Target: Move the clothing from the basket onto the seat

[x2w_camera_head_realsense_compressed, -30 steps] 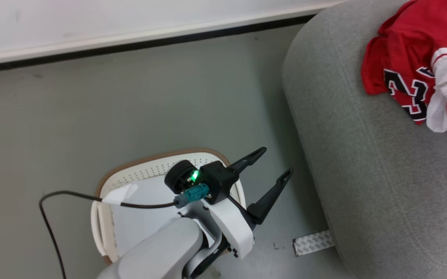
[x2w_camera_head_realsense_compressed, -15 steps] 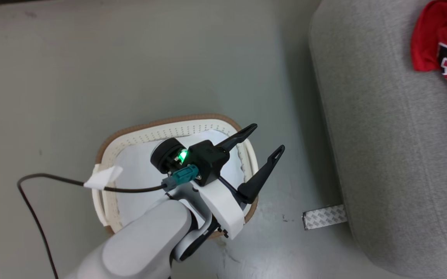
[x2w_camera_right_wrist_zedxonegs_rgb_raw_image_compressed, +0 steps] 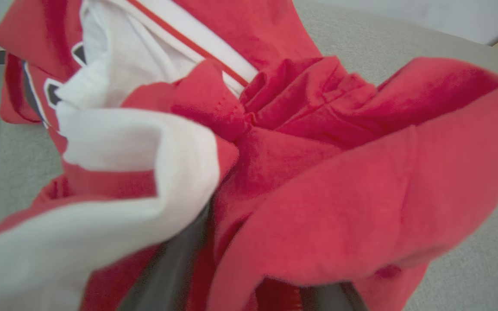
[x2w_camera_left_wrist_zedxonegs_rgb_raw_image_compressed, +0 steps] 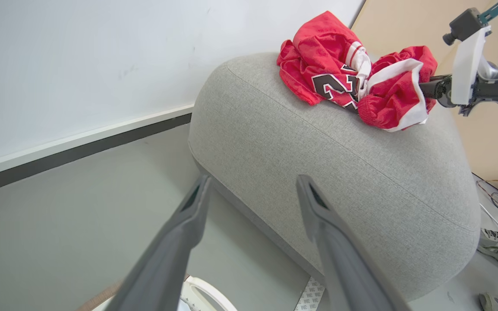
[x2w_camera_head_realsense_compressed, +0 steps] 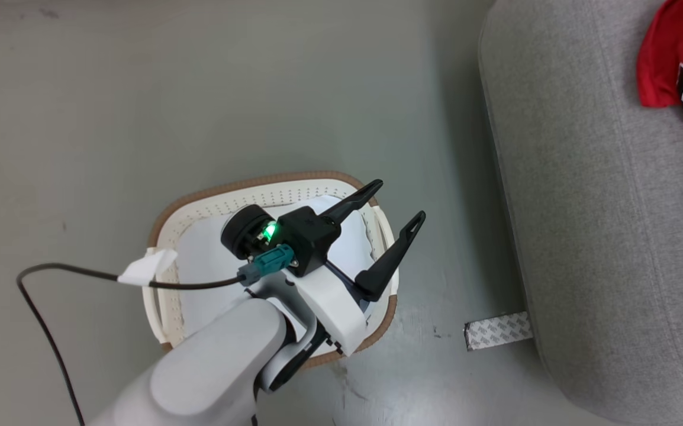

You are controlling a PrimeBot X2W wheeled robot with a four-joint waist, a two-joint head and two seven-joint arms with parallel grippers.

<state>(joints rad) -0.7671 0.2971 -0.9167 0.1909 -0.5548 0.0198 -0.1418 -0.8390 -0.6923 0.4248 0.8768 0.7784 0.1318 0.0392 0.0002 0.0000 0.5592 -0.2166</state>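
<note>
At the left of the head view, bare grey-green floor (x2w_camera_head_realsense_compressed: 140, 118) gives open room on the left and far sides of the basket. A dark cable (x2w_camera_head_realsense_compressed: 39, 278) with a white tag (x2w_camera_head_realsense_compressed: 143, 271) loops over the floor to the left arm's wrist. The oval basket (x2w_camera_head_realsense_compressed: 247, 180) stands on the floor, its brown rim in full sight along the far side and its pale bottom showing. The left gripper (x2w_camera_head_realsense_compressed: 398, 201) hangs over the basket's right edge, claw released, fingers spread wide with nothing between them. To its right a strip of floor separates the basket from the seat (x2w_camera_head_realsense_compressed: 584, 207), and a patch of patterned tape (x2w_camera_head_realsense_compressed: 498, 330) lies at the seat's base. The red jersey (x2w_camera_head_realsense_compressed: 673, 77) lies on the seat, near the picture's right edge.

In the left wrist view a white wall (x2w_camera_left_wrist_zedxonegs_rgb_raw_image_compressed: 102, 52) with a dark baseboard (x2w_camera_left_wrist_zedxonegs_rgb_raw_image_compressed: 80, 151) runs behind the floor. The rounded grey seat (x2w_camera_left_wrist_zedxonegs_rgb_raw_image_compressed: 318, 164) carries both garments on top, touching: the jersey (x2w_camera_left_wrist_zedxonegs_rgb_raw_image_compressed: 318, 52), then the shorts (x2w_camera_left_wrist_zedxonegs_rgb_raw_image_compressed: 391, 95). The right gripper (x2w_camera_left_wrist_zedxonegs_rgb_raw_image_compressed: 431, 88) reaches into the shorts from the right. In its own wrist view its fingers (x2w_camera_right_wrist_zedxonegs_rgb_raw_image_compressed: 175, 263) are buried in red and white cloth, so I cannot tell whether that claw is clenched or let go. A sneaker (x2w_camera_left_wrist_zedxonegs_rgb_raw_image_compressed: 497, 246) rests on the floor at the far right.
</note>
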